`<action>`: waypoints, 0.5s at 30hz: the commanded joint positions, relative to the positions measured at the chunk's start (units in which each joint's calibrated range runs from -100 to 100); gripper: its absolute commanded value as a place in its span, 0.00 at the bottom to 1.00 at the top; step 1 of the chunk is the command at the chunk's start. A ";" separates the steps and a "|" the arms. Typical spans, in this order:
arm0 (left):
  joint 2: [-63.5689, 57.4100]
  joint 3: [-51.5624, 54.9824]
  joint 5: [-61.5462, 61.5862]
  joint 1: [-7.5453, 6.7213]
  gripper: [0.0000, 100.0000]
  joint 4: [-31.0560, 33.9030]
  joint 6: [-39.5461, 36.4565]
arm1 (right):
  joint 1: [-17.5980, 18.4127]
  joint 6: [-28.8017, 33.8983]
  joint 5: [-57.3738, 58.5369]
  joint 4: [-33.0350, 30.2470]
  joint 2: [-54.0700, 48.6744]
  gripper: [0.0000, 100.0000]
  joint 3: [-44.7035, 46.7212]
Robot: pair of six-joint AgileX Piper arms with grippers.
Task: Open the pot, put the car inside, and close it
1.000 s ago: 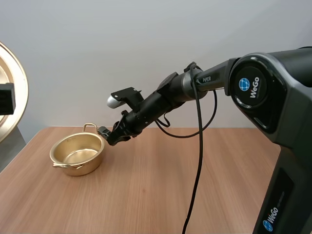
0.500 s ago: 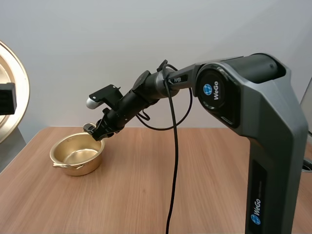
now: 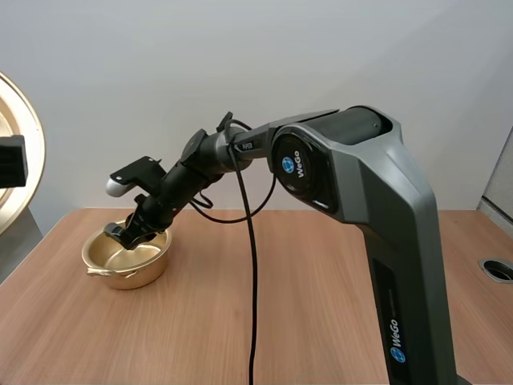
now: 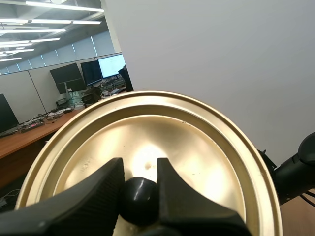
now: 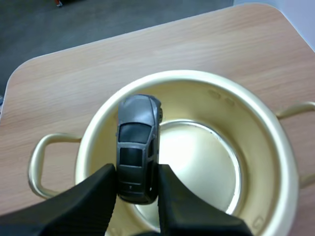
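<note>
A gold pot [image 3: 127,258] stands open on the left of the wooden table. My right gripper [image 3: 128,231] hangs just over its mouth. In the right wrist view this gripper [image 5: 136,173] is shut on a small grey toy car [image 5: 137,142], pinched by its sides above the pot's [image 5: 241,123] bare inside. The gold lid [image 3: 18,152] is held up in the air at the far left. In the left wrist view my left gripper [image 4: 139,195] is shut on the lid's black knob [image 4: 139,199], with the lid [image 4: 197,147] facing the camera.
The pot has two loop handles [image 5: 42,162], one on each side. Bare wooden table [image 3: 264,305] stretches to the right and front of the pot. A round hole [image 3: 497,269] sits in the table at the far right.
My right arm has swung left and lowered, carrying the car from beside the pot's right rim to over its mouth. The lid has stayed in place.
</note>
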 commanded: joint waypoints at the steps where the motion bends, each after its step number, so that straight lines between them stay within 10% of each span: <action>1: 0.10 0.01 0.00 0.02 0.00 -0.03 0.01 | 0.66 1.04 -0.96 -0.59 0.40 0.00 -1.08; 15: 0.10 0.01 0.00 0.02 0.00 -0.03 0.01 | 1.16 5.65 -6.81 -10.03 4.37 0.00 -4.93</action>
